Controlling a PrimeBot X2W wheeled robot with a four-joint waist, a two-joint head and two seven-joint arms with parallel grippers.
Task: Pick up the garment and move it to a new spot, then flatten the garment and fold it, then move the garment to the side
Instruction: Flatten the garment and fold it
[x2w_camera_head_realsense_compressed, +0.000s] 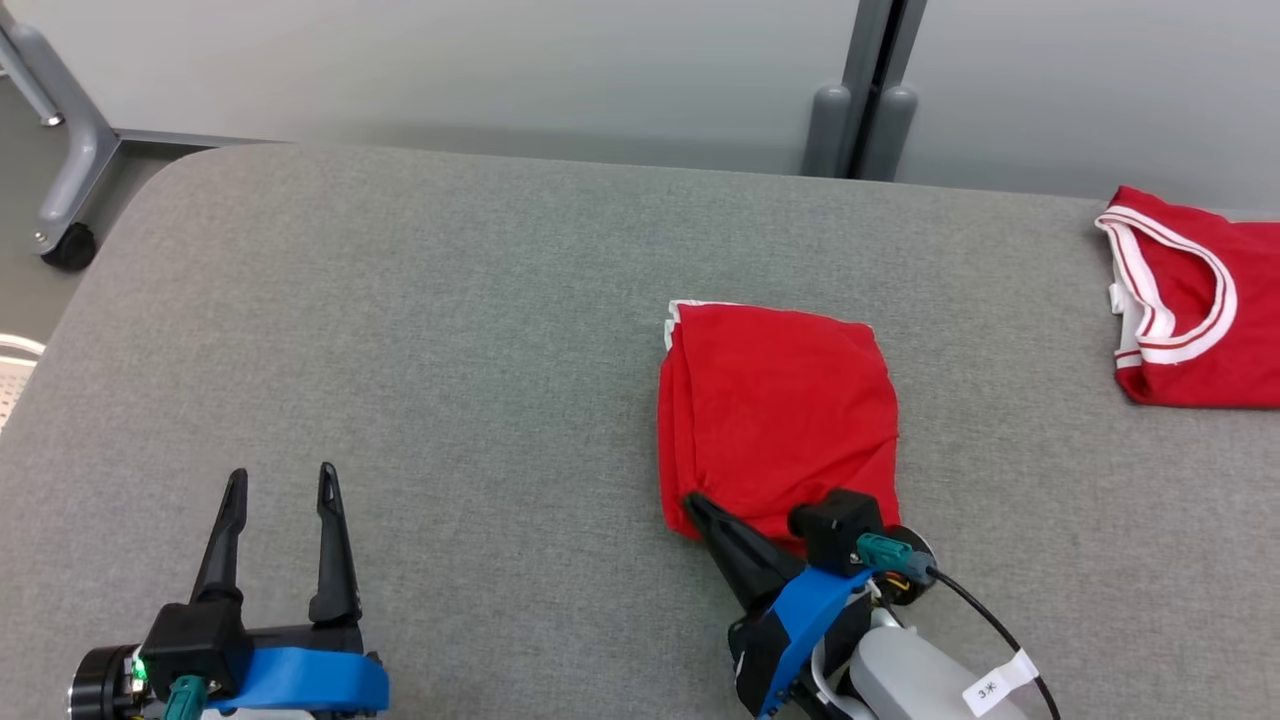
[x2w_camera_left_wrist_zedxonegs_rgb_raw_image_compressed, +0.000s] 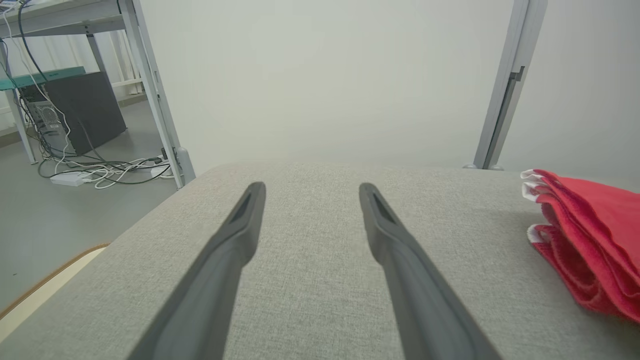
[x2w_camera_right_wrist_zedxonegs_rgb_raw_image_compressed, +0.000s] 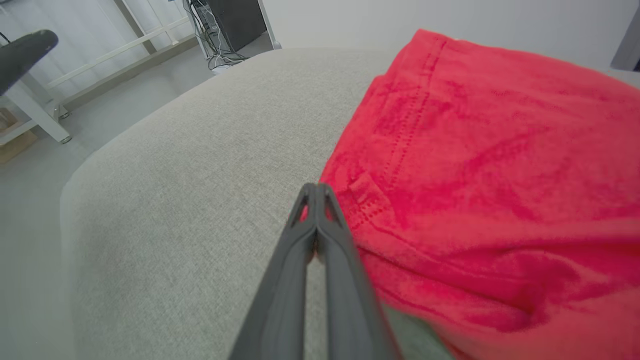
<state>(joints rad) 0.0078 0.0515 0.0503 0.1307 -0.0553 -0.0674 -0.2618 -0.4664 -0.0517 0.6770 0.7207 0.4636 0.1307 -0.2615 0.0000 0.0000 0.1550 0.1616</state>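
Red cloth, the folded garment (x2w_camera_head_realsense_compressed: 775, 420), lies right of centre on the grey padded table (x2w_camera_head_realsense_compressed: 450, 300) in the head view. The right gripper (x2w_camera_head_realsense_compressed: 697, 505) is clamped on its near-left corner, probably to drag it aside, while the left gripper (x2w_camera_head_realsense_compressed: 282, 472) rests spread and empty, well apart. A second red shirt (x2w_camera_head_realsense_compressed: 1200, 310) is cut off at the edge. The left wrist view shows the garment's layered edges beside the spread fingers. The right wrist view hides how much cloth is pinched.
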